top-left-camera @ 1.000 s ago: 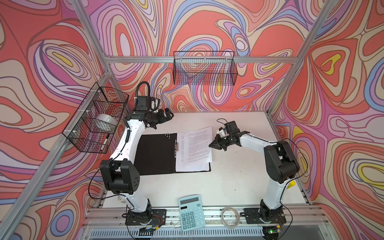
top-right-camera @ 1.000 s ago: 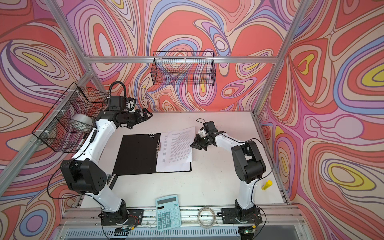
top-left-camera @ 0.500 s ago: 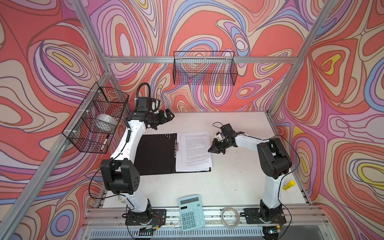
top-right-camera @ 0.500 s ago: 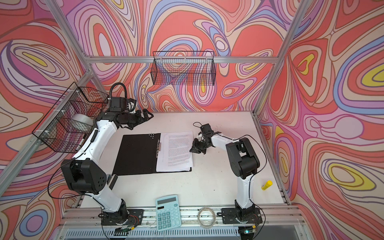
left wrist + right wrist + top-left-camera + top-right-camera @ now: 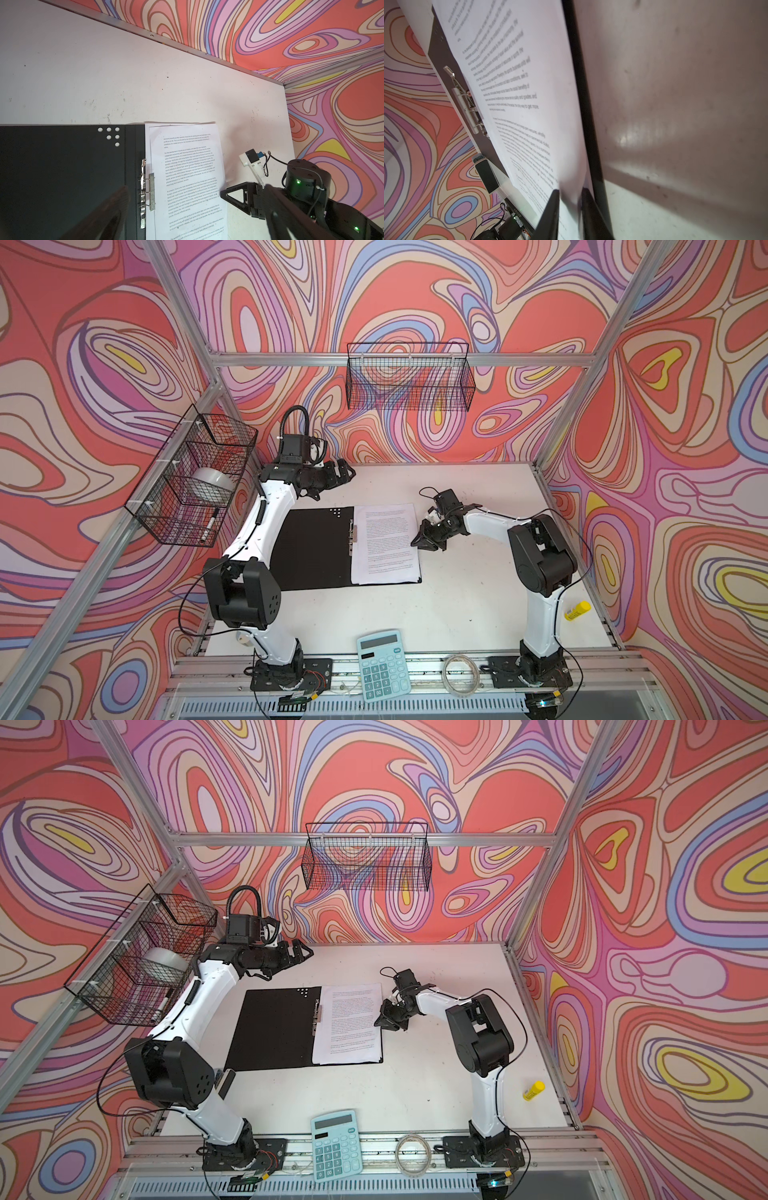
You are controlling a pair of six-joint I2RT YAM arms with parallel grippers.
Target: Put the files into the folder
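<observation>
A booth walled with swirled red, pink and lilac print (image 5: pixel 415 290) on an aluminium frame is seen in both top views. A matte white tabletop (image 5: pixel 478 593), scuffed and speckled, forms its floor. Two black wire baskets are hung on the walls, one at the back (image 5: pixel 409 377) and one at the left (image 5: pixel 195 477).

The folder (image 5: pixel 316 547) is laid open and flat near the table's middle, black inside up. Its spine runs from the near edge toward the back wall. Six white dots (image 5: pixel 337 512) are seen at the far corner of its left leaf.

The files (image 5: pixel 386 543), thin white sheets of dense black print, are laid on the folder's right leaf. Their long axis is parallel to the spine, and the head of the text is turned to the back wall. Their far edge is seen just past the folder's far edge in the left wrist view.

The right gripper (image 5: pixel 417 542) is held low at the sheets' right edge. Its fingers (image 5: pixel 550 214) are narrowly parted, with the paper's margin between them. The left gripper (image 5: pixel 347 473) is held above the table beyond the folder's far edge, with its fingers spread wide and nothing between them.

A teal calculator (image 5: pixel 384 664) is set at the front rail. A slim metal clip (image 5: pixel 353 533) is fixed along the spine, just beside the sheets. A yellow glue stick (image 5: pixel 577 610) lies at the right edge.
</observation>
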